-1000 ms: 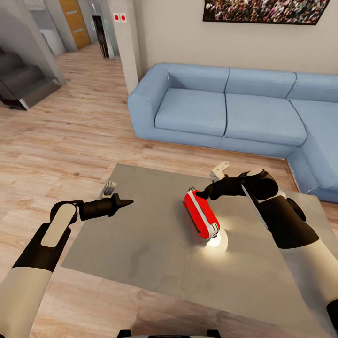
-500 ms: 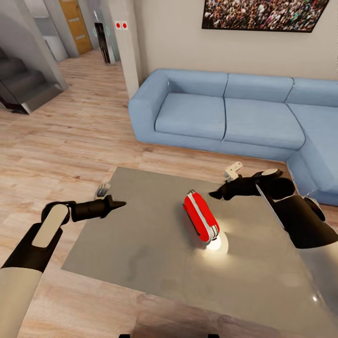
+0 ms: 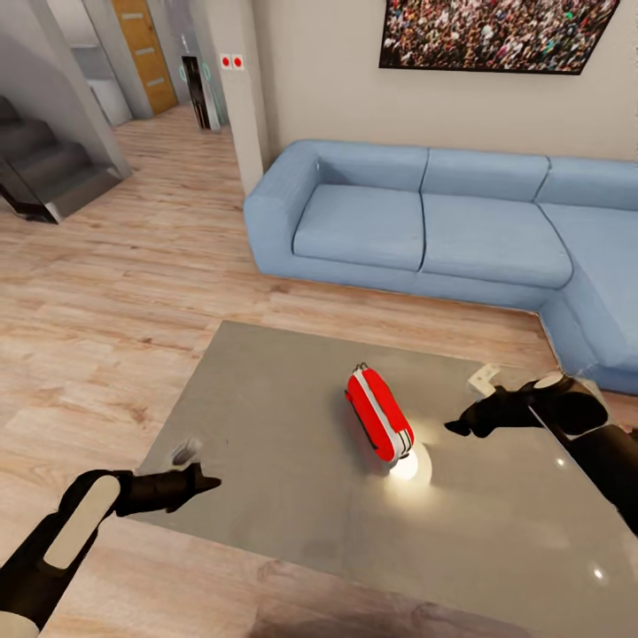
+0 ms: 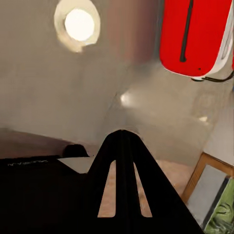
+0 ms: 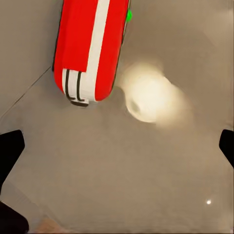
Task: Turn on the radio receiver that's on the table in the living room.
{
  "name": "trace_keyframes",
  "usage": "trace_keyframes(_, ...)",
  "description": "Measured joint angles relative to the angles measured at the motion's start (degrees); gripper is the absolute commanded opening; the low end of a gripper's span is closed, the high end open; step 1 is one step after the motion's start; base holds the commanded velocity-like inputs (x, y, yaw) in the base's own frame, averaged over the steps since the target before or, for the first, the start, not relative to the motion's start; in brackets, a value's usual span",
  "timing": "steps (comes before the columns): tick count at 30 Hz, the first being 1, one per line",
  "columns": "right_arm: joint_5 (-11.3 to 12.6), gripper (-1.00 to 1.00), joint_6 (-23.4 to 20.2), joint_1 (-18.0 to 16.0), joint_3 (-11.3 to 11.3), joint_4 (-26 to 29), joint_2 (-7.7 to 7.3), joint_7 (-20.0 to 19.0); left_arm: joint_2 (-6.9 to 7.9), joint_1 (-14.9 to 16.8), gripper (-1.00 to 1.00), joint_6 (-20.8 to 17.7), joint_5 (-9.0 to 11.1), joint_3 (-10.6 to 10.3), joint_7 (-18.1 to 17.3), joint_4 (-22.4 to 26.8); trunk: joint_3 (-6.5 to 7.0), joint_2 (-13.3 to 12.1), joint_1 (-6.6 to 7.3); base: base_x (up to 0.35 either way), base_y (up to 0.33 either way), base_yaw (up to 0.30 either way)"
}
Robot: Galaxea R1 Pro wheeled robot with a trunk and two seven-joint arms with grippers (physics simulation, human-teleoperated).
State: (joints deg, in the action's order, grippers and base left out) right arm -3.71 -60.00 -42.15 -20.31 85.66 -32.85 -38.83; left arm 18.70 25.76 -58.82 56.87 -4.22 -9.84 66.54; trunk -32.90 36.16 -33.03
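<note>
Both arms reach forward, well apart. The left tool (image 3: 206,484) has its fingers pressed together into a point, holding nothing. The right tool (image 3: 456,428) has its fingers spread wide and is empty.

The right claw (image 3: 455,428) has been drawn back from the radio receiver (image 3: 379,413); the left claw (image 3: 209,483) has been withdrawn to the table (image 3: 266,461) edge.

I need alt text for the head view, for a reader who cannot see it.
A red radio receiver lies on a glossy grey table, untouched, with the left gripper and right gripper apart from it on either side. A blue sofa stands behind.
</note>
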Motion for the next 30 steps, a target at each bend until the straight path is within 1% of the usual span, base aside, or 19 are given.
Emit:
trace_keyframes(1,-0.01,1.0,0.0,1.57,0.0,0.17,-0.82,0.01,0.01,-1.3,-1.0,0.33,-1.21,0.0,-0.18,-0.03,0.09,0.0,0.0,0.0,0.0,0.0)
trace_keyframes(2,0.01,1.0,0.0,2.43,0.01,0.21,-1.19,0.04,0.01,-1.98,-1.0,0.68,-1.74,-0.02,-0.26,-0.12,0.18,0.0,0.0,0.0,0.0,0.0)
trace_keyframes(5,0.07,1.0,0.0,8.77,0.1,-0.24,-2.49,0.34,-0.02,-5.9,-1.0,5.72,-6.5,-0.06,-0.99,-2.82,0.44,0.0,0.0,0.0,0.0,0.0)
trace_keyframes(7,0.03,1.0,0.0,13.41,0.44,-0.65,-3.31,0.44,0.01,-7.81,-1.0,8.3,-9.41,-0.03,-3.94,-6.38,0.63,0.0,0.0,0.0,0.0,0.0)
trace_keyframes(9,0.04,1.0,0.0,17.18,0.66,-1.68,-4.19,0.46,-0.07,-9.24,-1.0,10.98,-13.32,-0.04,-8.66,-10.7,0.81,0.0,0.0,0.0,0.0,0.0)
trace_keyframes(11,0.05,1.0,0.0,20.06,0.75,-3.94,-4.58,0.44,-0.36,-10.13,-1.0,16.06,-18.14,-0.05,-13.51,-16.45,0.99,0.0,0.0,0.0,0.0,0.0)
trace_keyframes(12,0.06,1.0,0.0,20.72,0.76,-4.78,-4.64,0.43,-0.52,-10.25,-1.0,17.43,-19.14,-0.06,-14.66,-18.21,1.09,0.0,0.0,0.0,0.0,0.0)
trace_keyframes(13,-0.01,1.0,0.02,22.93,0.8,-8.33,-4.71,0.43,-1.27,-10.56,-1.0,22.45,-22.79,-0.02,-18.64,-24.86,1.17,0.0,0.0,0.0,0.0,0.0)
trace_keyframes(14,0.26,1.0,0.01,24.08,0.8,-10.74,-4.73,0.42,-1.67,-10.64,-1.0,24.99,-24.46,-0.03,-20.44,-29.75,1.26,0.0,0.0,0.0,0.0,0.0)
trace_keyframes(15,0.61,1.0,0.0,24.59,0.8,-11.92,-4.74,0.44,-1.86,-10.64,-1.0,26.22,-25.02,-0.02,-21.23,-31.79,1.36,0.0,0.0,0.0,0.0,0.0)
trace_keyframes(16,2.02,1.0,0.74,25.84,0.81,-15.12,-4.75,0.54,-2.24,-10.73,-1.0,29.87,-27.08,-0.01,-22.91,-36.71,1.44,0.0,0.0,0.0,0.0,0.0)
trace_keyframes(18,4.96,1.0,4.58,26.87,0.81,-19.7,-4.8,1.21,-2.53,-10.73,-1.0,34.2,-28.9,0.11,-24.08,-42.32,1.63,0.0,0.0,0.0,0.0,0.0)
trace_keyframes(20,6.87,1.0,6.97,27.21,0.81,-23.03,-4.83,2.23,-2.67,-10.74,-1.0,36.31,-29.69,0.18,-24.45,-45.18,1.81,0.0,0.0,0.0,0.0,0.0)
trace_keyframes(21,8.62,1.0,9.99,27.45,0.77,-27.43,-4.8,3.65,-3.08,-10.75,-1.0,37.7,-30.27,0.2,-24.67,-47.65,1.9,0.0,0.0,0.0,0.0,0.0)
trace_keyframes(25,10.72,1.0,16.05,27.65,0.66,-35.48,-4.57,4.69,-3.82,-10.73,-1.0,38.49,-30.68,0.25,-24.68,-49.28,2.27,0.0,0.0,0.0,0.0,0.0)
trace_keyframes(27,11.21,1.0,21.16,27.72,0.55,-41.78,-4.2,4.92,-4.67,-10.74,-1.0,38.65,-30.82,0.24,-24.4,-49.67,2.45,0.0,0.0,0.0,0.0,0.0)
trace_keyframes(28,11.63,1.0,28.5,27.73,0.45,-49.76,-2.9,5.48,-6.09,-10.73,-1.0,38.76,-31.01,0.14,-23.97,-50.23,2.54,0.0,-0.01,0.0,0.0,0.0)
trace_keyframes(29,11.33,1.0,33.61,27.97,0.39,-57.66,-0.92,7.22,-7.04,-10.76,-1.0,38.83,-32.04,0.15,-23.07,-51.28,2.62,0.0,0.0,0.0,0.0,0.0)
trace_keyframes(30,11.49,1.0,36.6,27.77,0.37,-61.65,0.9,9.24,-7.71,-10.74,-1.0,38.92,-33.11,0.15,-22.18,-52.26,2.72,0.0,0.0,0.0,0.0,0.0)
